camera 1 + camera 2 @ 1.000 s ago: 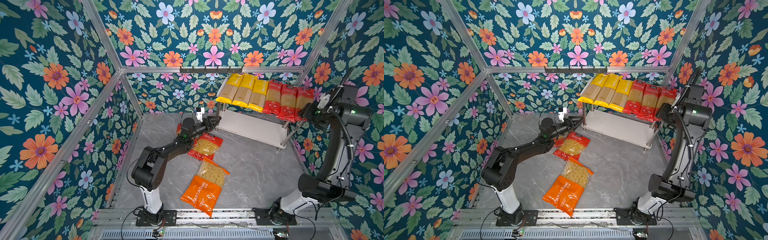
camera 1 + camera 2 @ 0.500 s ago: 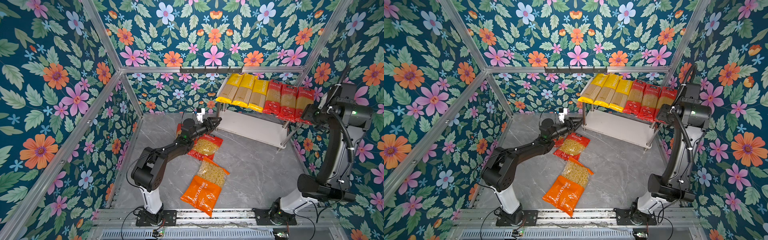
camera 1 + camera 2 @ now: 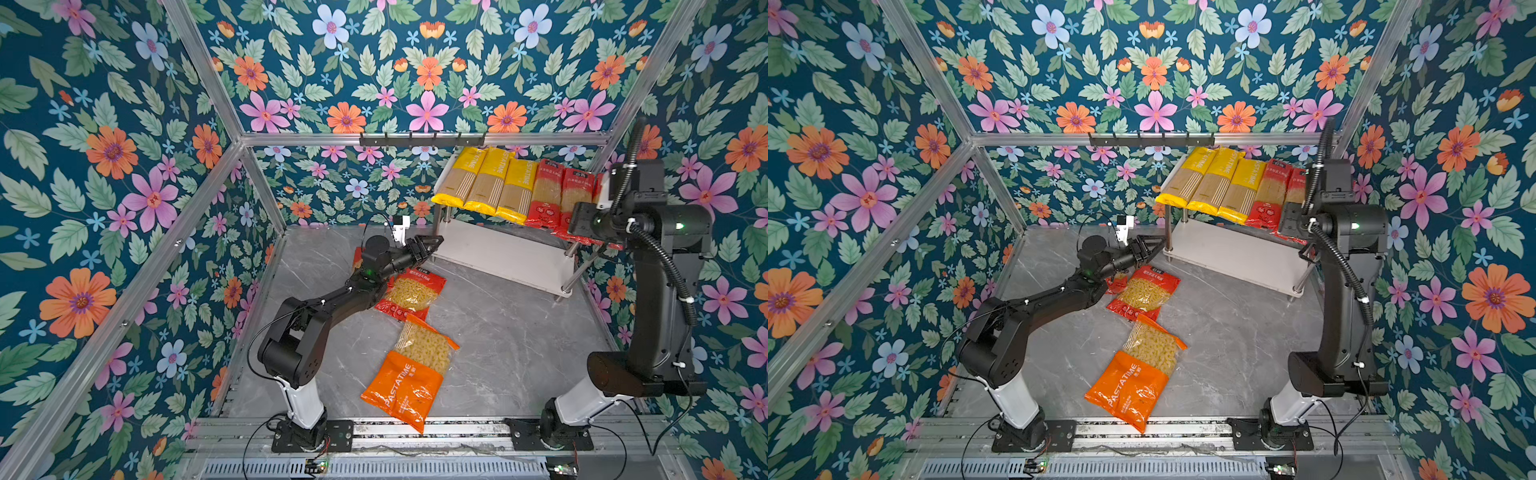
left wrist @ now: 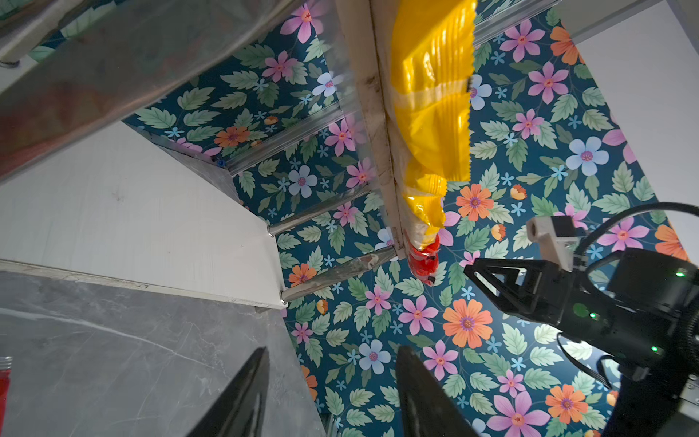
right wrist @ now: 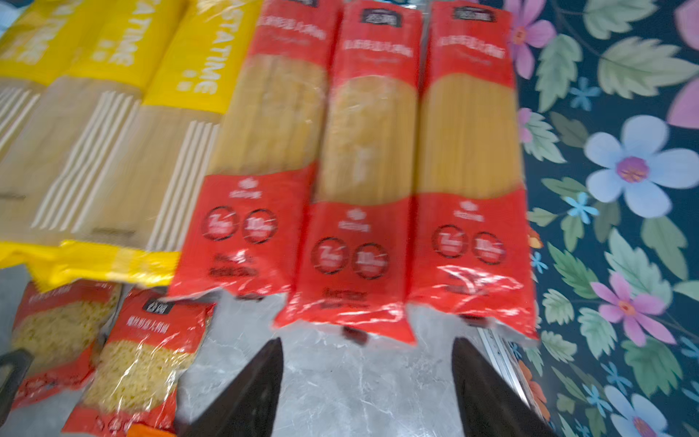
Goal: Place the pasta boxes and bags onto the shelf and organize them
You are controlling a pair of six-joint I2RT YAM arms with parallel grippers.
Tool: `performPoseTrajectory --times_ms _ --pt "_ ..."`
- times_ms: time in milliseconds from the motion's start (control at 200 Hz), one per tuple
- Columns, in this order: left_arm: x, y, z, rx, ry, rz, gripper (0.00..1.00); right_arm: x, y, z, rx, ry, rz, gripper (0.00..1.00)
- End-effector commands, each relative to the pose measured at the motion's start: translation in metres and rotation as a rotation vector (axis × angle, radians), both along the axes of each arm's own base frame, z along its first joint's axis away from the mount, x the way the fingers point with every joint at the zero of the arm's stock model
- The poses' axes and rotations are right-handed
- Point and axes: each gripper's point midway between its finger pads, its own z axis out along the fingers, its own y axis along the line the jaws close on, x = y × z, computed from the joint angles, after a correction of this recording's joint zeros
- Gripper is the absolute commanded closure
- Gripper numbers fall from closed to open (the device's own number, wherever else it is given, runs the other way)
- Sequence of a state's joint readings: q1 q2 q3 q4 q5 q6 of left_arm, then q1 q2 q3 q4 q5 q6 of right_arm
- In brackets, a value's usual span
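So the shelf (image 3: 505,259) sits in the back right corner of the grey tabletop (image 3: 519,345), and its top board is packed edge to edge. Three yellow spaghetti packs (image 3: 488,183) fill the left end of that board and three red spaghetti packs (image 5: 367,151) fill the right end. All six lie flat, side by side and touching, with their front ends hanging over the board's front edge. In both top views the right arm covers most of the rightmost red pack.

The macaroni is all down on the tabletop. The big orange macaroni bag (image 3: 409,384) lies tilted near the middle of the front edge, and its clear far end meets the near end of a red macaroni bag (image 3: 413,291) around the middle of the tabletop. A second red macaroni bag (image 5: 60,329) lies just beside that one on its left, and in both top views it's mostly tucked under the left arm.

The left gripper (image 3: 434,245) hangs near the front left corner of the shelf's lower board. Its jaws are apart with nothing in them, which is plain in the left wrist view (image 4: 333,350). The right gripper (image 5: 367,340) is up at the front edge of the top board. It's spread wide and empty, with the fingertips (image 5: 272,355) just short of the red pack ends. That view is pretty blurry though.
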State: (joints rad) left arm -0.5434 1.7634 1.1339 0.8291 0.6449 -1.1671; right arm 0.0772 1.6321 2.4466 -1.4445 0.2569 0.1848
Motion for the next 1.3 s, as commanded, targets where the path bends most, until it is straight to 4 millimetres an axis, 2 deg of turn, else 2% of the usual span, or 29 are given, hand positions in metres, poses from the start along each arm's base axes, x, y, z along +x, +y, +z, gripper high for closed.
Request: performPoseTrajectory --times_ms 0,170,180,200,255,345,450,525,635,675,695,750,875,960,1110,1170,1180,1200,1295 --pt "-0.003 0.002 0.0 0.043 -0.05 0.013 0.44 0.011 0.035 -0.002 -0.003 -0.014 0.067 0.29" --pt "-0.01 0.013 -0.011 0.137 -0.071 0.045 0.43 0.014 0.13 -0.002 0.019 -0.07 0.269 0.29" --pt "-0.01 0.014 -0.011 0.142 -0.074 0.048 0.43 0.021 0.141 -0.011 0.014 -0.047 0.284 0.29" --pt "-0.011 0.015 -0.013 0.155 -0.074 0.052 0.43 0.023 0.153 -0.017 0.02 -0.04 0.305 0.29" --pt "-0.012 0.022 -0.018 0.192 -0.075 0.067 0.43 0.021 0.19 -0.025 0.041 -0.038 0.379 0.29" --pt "-0.015 0.039 -0.031 0.259 -0.067 0.11 0.43 0.016 0.241 -0.052 0.066 -0.011 0.47 0.3" --pt "-0.021 0.073 -0.055 0.327 -0.021 0.181 0.43 0.012 0.284 -0.089 0.098 0.027 0.523 0.3" --pt "-0.028 0.099 -0.074 0.368 0.018 0.226 0.43 0.008 0.305 -0.115 0.134 0.053 0.546 0.31" --pt "-0.042 0.13 -0.104 0.469 0.07 0.281 0.43 -0.001 0.319 -0.156 0.217 0.105 0.546 0.33" --pt "-0.047 0.138 -0.114 0.511 0.084 0.294 0.42 -0.004 0.324 -0.18 0.244 0.14 0.543 0.35" --pt "-0.049 0.142 -0.118 0.528 0.09 0.301 0.42 -0.009 0.322 -0.177 0.278 0.128 0.543 0.35" --pt "-0.054 0.151 -0.128 0.559 0.107 0.318 0.41 -0.015 0.321 -0.204 0.316 0.164 0.518 0.37" --pt "-0.06 0.161 -0.151 0.578 0.15 0.337 0.39 -0.033 0.314 -0.273 0.393 0.267 0.432 0.39" --pt "-0.061 0.16 -0.162 0.56 0.174 0.338 0.39 -0.044 0.308 -0.31 0.427 0.324 0.373 0.39" --pt "-0.057 0.157 -0.168 0.553 0.188 0.338 0.39 -0.046 0.305 -0.345 0.473 0.363 0.313 0.39" --pt "-0.056 0.154 -0.168 0.557 0.183 0.336 0.39 -0.041 0.308 -0.348 0.515 0.363 0.298 0.38" --pt "-0.056 0.154 -0.168 0.557 0.183 0.336 0.39 -0.04 0.307 -0.358 0.509 0.381 0.286 0.38" --pt "-0.055 0.153 -0.168 0.56 0.184 0.335 0.39 -0.038 0.307 -0.364 0.518 0.389 0.273 0.38" --pt "-0.056 0.151 -0.169 0.559 0.184 0.337 0.39 -0.023 0.31 -0.373 0.585 0.387 0.241 0.38"
